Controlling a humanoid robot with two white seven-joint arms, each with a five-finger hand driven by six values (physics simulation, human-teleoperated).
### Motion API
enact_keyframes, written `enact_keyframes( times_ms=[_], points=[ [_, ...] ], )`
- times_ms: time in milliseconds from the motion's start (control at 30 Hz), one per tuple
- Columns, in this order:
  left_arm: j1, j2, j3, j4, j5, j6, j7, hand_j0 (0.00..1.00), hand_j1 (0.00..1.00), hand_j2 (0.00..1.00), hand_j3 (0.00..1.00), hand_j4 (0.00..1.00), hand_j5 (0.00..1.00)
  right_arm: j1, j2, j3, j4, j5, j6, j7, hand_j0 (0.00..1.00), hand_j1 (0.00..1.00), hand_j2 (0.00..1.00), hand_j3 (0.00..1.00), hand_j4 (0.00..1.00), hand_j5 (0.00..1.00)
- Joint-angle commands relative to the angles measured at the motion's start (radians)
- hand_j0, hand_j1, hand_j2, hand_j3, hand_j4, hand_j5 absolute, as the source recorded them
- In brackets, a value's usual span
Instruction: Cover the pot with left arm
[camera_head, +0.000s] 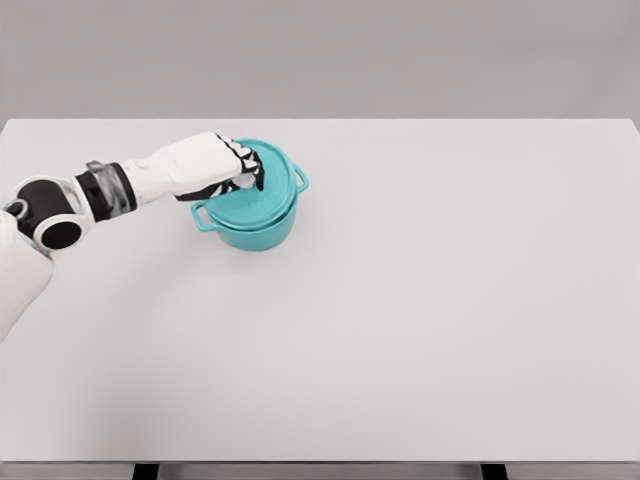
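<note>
Head view: left hand (228, 168) sits over the teal pot (255, 213), fingers curled down onto the lid (268, 178) near its middle. Dark finger joints show against the teal — fingertips (254, 180) bunched together, apparently pinching the lid's knob, though the knob itself is hidden under them. Palm and back of the hand cover the lid's left part.

Lid lies on top of the pot, roughly level, its rim matching the pot's rim as far as can be seen. One loop handle (301, 179) sticks out at the pot's upper right, the other (202, 216) at the lower left, just below the wrist.

Left arm (100, 192) comes in from the picture's left edge: white forearm, grey-and-black wrist band, round black-and-white joint further back near the edge, then a white upper segment dropping to the lower left.

Pot stands on the white worktop (430, 300), in its left half and toward the far edge — well apart from the near edge. Worktop fills most of the frame; grey wall (320, 55) behind it.
</note>
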Motion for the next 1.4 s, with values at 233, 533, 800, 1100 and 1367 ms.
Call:
enact_keyframes(
  times_ms=[233,533,800,1100,1367],
  points=[
    [-0.002,-0.011,-0.002,0.017,-0.015,0.002,-0.001,0.51,0.51,0.51,0.51,0.51,0.51,0.0,0.0,0.0,0.0,0.0,0.0,0.0,1.0,1.0,1.0,1.0,1.0,1.0],
    [-0.002,-0.019,-0.002,0.022,-0.023,0.002,-0.001,0.59,0.59,0.59,0.59,0.59,0.59,0.0,0.0,0.0,0.0,0.0,0.0,0.0,1.0,1.0,1.0,1.0,1.0,1.0],
    [-0.002,-0.02,-0.002,0.023,-0.023,0.002,-0.001,0.63,0.63,0.63,0.63,0.63,0.63,0.0,0.0,0.0,0.0,0.0,0.0,0.0,1.0,1.0,1.0,1.0,1.0,1.0],
    [-0.002,-0.02,-0.002,0.023,-0.023,0.002,-0.001,0.66,0.66,0.66,0.66,0.66,0.66,0.0,0.0,0.0,0.0,0.0,0.0,0.0,1.0,1.0,1.0,1.0,1.0,1.0],
    [-0.002,-0.019,-0.002,0.025,-0.023,0.002,-0.001,0.55,0.55,0.55,0.55,0.55,0.55,0.0,0.0,0.0,0.0,0.0,0.0,0.0,1.0,1.0,1.0,1.0,1.0,1.0]
  ],
)
